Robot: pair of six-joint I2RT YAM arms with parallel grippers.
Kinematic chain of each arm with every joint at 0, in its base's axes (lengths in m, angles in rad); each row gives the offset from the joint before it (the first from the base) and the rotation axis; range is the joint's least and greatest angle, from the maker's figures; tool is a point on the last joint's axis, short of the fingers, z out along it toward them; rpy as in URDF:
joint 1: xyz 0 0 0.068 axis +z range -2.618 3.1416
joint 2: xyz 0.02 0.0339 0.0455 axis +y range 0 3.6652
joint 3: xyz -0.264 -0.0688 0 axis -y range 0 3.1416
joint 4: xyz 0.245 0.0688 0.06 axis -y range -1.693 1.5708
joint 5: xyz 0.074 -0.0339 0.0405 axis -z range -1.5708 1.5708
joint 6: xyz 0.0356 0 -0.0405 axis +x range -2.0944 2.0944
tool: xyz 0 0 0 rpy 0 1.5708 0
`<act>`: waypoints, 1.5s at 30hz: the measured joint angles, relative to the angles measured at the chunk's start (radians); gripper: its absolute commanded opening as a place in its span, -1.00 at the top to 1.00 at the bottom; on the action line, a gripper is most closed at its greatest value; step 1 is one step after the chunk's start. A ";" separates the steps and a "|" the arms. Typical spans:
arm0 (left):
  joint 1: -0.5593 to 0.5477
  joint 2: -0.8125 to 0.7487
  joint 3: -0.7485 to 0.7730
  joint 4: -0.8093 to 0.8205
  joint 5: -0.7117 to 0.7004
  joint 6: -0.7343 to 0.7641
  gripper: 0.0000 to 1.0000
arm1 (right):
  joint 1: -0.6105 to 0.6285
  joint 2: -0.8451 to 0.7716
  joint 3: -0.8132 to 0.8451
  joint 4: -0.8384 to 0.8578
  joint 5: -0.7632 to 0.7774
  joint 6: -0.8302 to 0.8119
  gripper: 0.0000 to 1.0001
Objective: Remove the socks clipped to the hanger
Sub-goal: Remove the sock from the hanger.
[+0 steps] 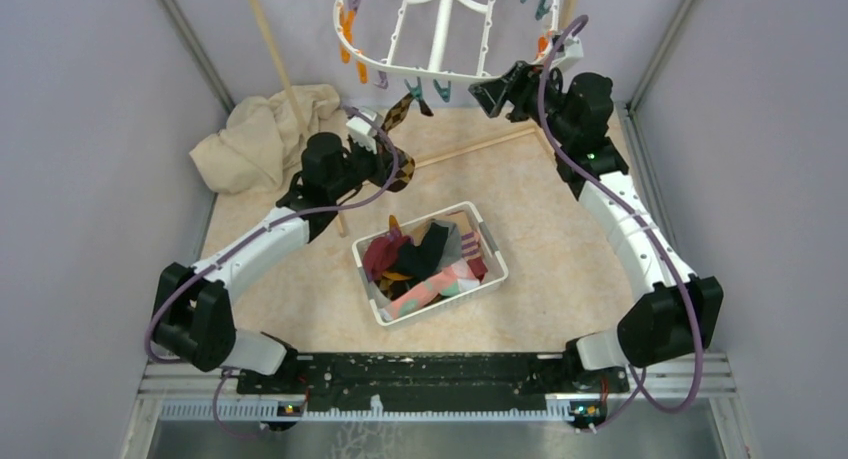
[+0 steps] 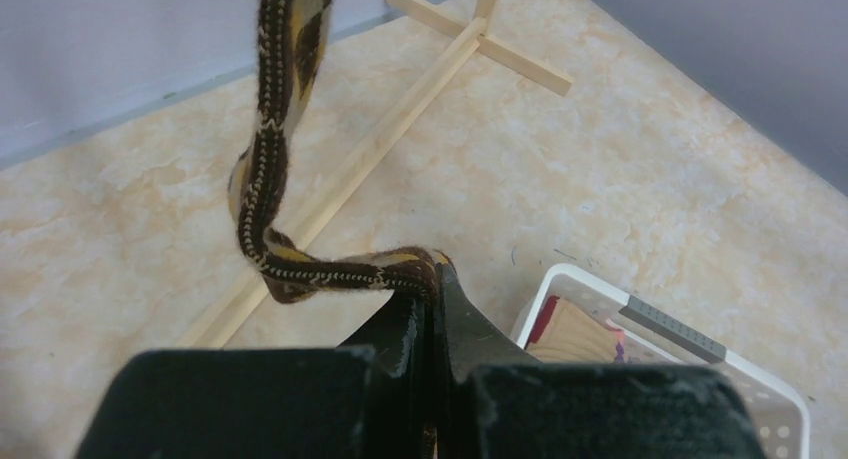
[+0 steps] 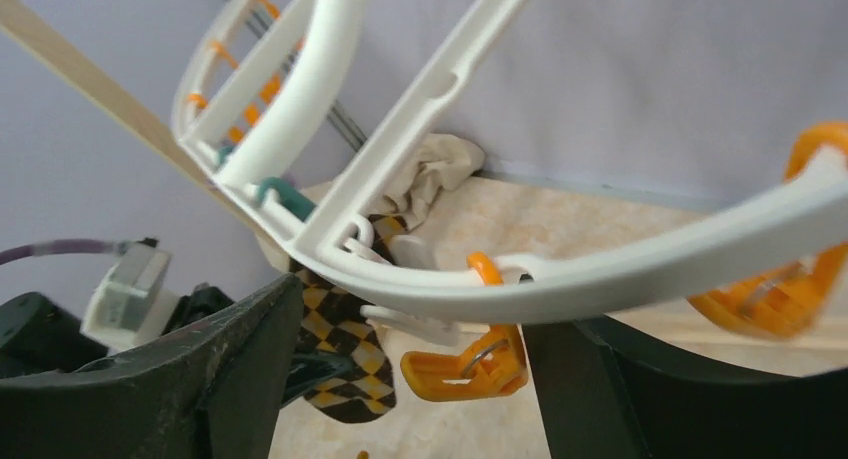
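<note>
Closest to the left wrist lens, the left gripper (image 2: 432, 309) has its two black fingers pressed together on the lower end of the argyle sock (image 2: 265, 169), the brown-and-yellow fabric pinched right at the tips; from there the sock bends and rises out of the top of that view; from above it runs from the gripper up to the near rim of the hanger (image 1: 420, 76), where its top end looks clipped, though which peg holds it I cannot tell; the right gripper (image 1: 497, 92) sits at the same rim further to the right, its fingers wide apart on either side of the white bar and, as far as the wrist view shows, not squeezing it, with an orange peg (image 3: 465, 364) dangling between them; the basket (image 1: 490, 249) stands on the table below and between the arms, already holding a heap of loose socks (image 1: 425, 259); no other sock shows on the part of the frame in view; so I judge the work to be far along, and the step in hand to be pulling this one sock free; the next move likely calls for a firm downward tug by the left arm, away from the rim, while the right arm steadies the frame against swinging; the frame may tilt or the fabric may slip through the pinch instead of leaving its peg; once free, the sock belongs over the basket, where the left fingers must part.
</note>
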 measured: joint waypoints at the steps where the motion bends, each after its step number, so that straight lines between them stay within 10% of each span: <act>1: -0.011 -0.013 0.002 -0.025 -0.016 0.002 1.00 | 0.000 -0.003 0.000 -0.022 0.014 -0.006 -0.61; 16: -0.170 -0.082 0.080 -0.235 -0.165 0.035 1.00 | -0.002 -0.307 -0.114 -0.311 0.251 -0.119 -0.57; 28: -0.216 -0.089 0.142 -0.300 -0.193 0.035 1.00 | 0.025 -0.424 -0.205 -0.337 0.201 -0.171 0.19; 36: -0.264 -0.089 0.205 -0.339 -0.199 0.035 1.00 | 0.198 -0.441 -0.177 -0.280 0.200 -0.248 0.43; 45: -0.316 -0.078 0.259 -0.381 -0.214 0.040 1.00 | 0.408 -0.254 -0.034 -0.260 0.327 -0.333 0.27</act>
